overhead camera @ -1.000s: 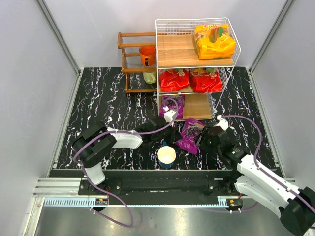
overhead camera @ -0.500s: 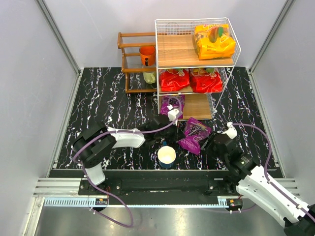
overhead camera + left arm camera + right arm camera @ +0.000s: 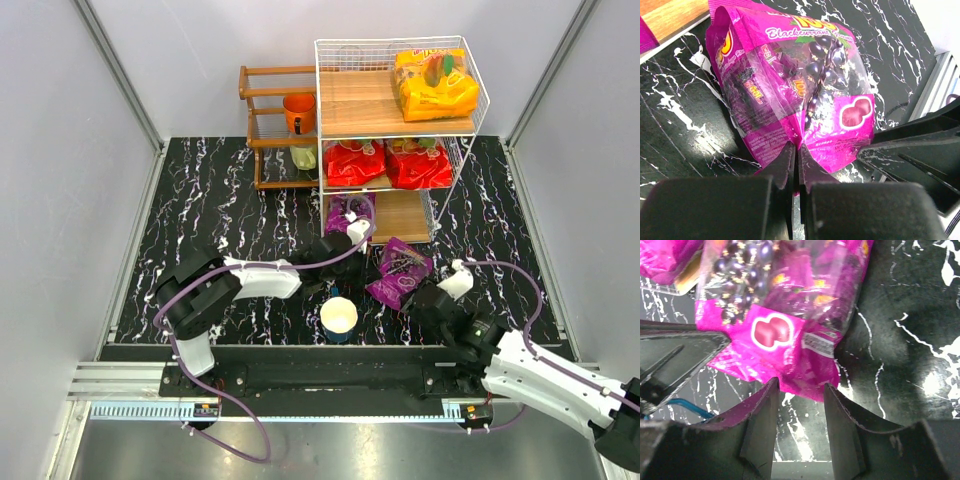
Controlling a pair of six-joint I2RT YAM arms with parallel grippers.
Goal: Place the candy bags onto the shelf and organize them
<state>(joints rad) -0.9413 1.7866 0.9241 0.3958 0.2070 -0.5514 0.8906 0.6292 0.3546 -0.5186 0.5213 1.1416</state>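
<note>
My left fingers [image 3: 784, 167] cover the lower edge of the purple bag [image 3: 790, 85]; the right wrist view's upper edge crops its top.

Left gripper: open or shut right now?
Shut: the left gripper pinches the purple bag by its bottom edge, no gap showing.

Purple flat plastic candy pouch [image 3: 795, 95]: glossy, crinkled film, partly see-through.
Tall white wire shelf [image 3: 350, 108]: coated metal wire; boards of pale matt wood.
Black marbled table top [image 3: 220, 210]: smooth, faint sheen.
Small dark brown rack [image 3: 275, 70], 11 o'clock on the table: smooth wood.
</note>
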